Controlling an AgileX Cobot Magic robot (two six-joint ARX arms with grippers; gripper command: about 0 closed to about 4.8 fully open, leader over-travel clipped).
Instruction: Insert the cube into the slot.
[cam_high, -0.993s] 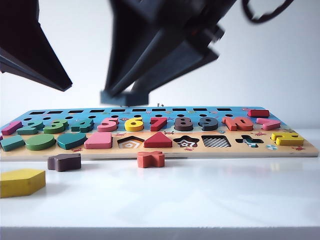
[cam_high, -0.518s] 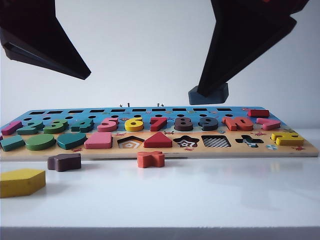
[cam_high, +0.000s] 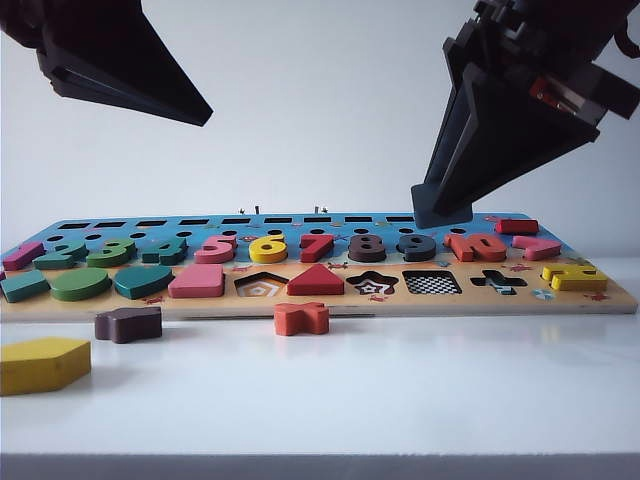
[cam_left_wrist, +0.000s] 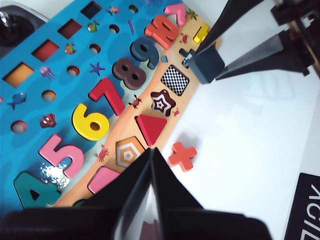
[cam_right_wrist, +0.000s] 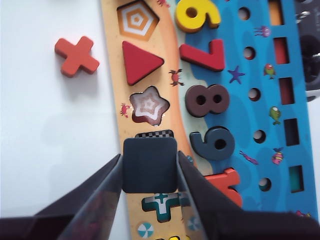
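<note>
The cube (cam_right_wrist: 150, 165), a dark slate-blue square block, is pinched on two sides by my right gripper (cam_right_wrist: 150, 160), which is shut on it. In the exterior view the cube (cam_high: 440, 215) hangs in the air over the right half of the puzzle board (cam_high: 620, 300), held by the right gripper (cam_high: 442, 205). The slot (cam_high: 432, 284) has a checkered floor. In the right wrist view only a strip of the slot (cam_right_wrist: 155, 134) shows past the cube's edge. My left gripper (cam_left_wrist: 151, 150) is shut and empty, high at the upper left (cam_high: 205, 118).
An orange-red cross piece (cam_high: 301, 318), a brown-maroon notched piece (cam_high: 128, 323) and a yellow pentagon block (cam_high: 42, 364) lie on the white table in front of the board. A star recess (cam_high: 372, 285) and a cross recess (cam_high: 498, 282) flank the slot.
My right gripper has carried the cube from the middle to the right, with the wrist turned. The left gripper has shifted a little up and to the right.
</note>
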